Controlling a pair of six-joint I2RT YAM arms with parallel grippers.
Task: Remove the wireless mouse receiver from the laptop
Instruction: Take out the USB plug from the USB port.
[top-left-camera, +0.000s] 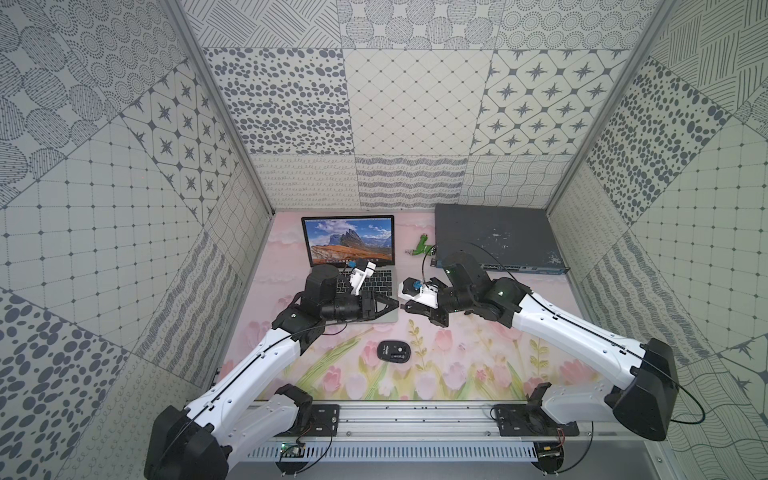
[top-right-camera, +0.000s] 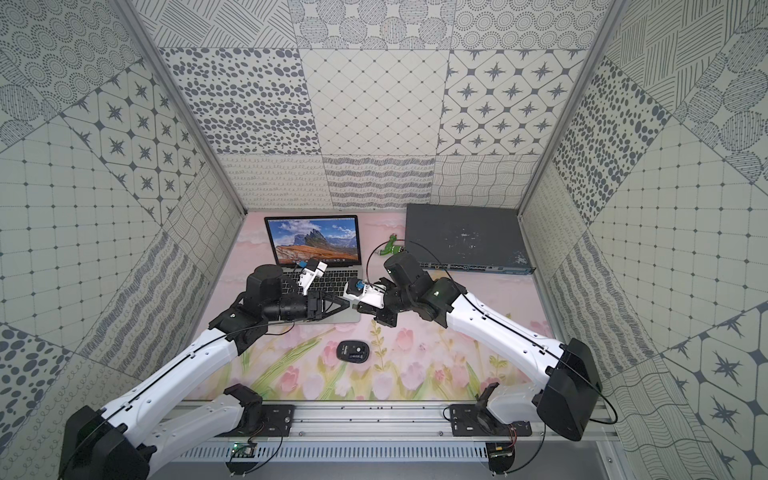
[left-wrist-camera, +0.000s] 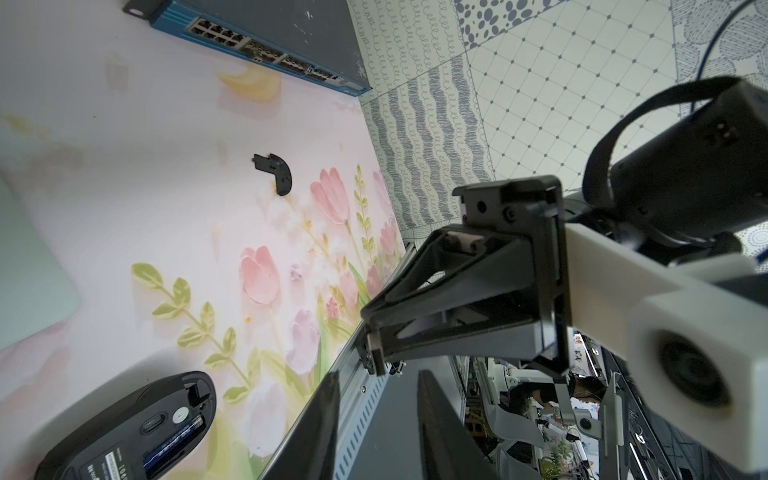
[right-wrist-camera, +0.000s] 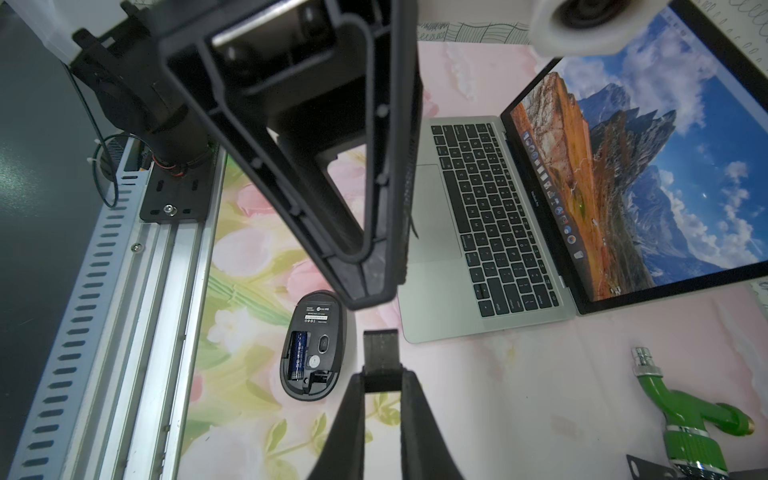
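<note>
Two grippers meet tip to tip just off the front right corner of the laptop (top-left-camera: 349, 241), close to centre in both top views. The right gripper (top-left-camera: 409, 308) comes in from the right of the frame. Its jaws are pinched almost together on the wireless mouse receiver (right-wrist-camera: 380, 351), a small black stub sticking out past its fingertips at lower centre of the right wrist view. There the stub sits just beside the laptop's silver corner, clear of its edge. In the top views it is too small to make out.

The left gripper (top-left-camera: 394, 305) reaches across the trackpad from the left with its jaws partly open. A plain gap shows between its two fingers (left-wrist-camera: 328, 415) at the bottom of the left wrist view, and nothing is gripped. The right gripper's tip sits at the mouth of that gap.

The laptop stands open, its mountain wallpaper lit. Below centre on the tulip mat (top-left-camera: 478, 361) a black mouse (top-left-camera: 394, 352) lies upside down with its battery bay uncovered. A small curved black plastic piece (left-wrist-camera: 274, 172) lies well apart from it. A green gadget (top-left-camera: 422, 247) and a grey network switch (top-left-camera: 494, 237) sit at upper right.
</note>
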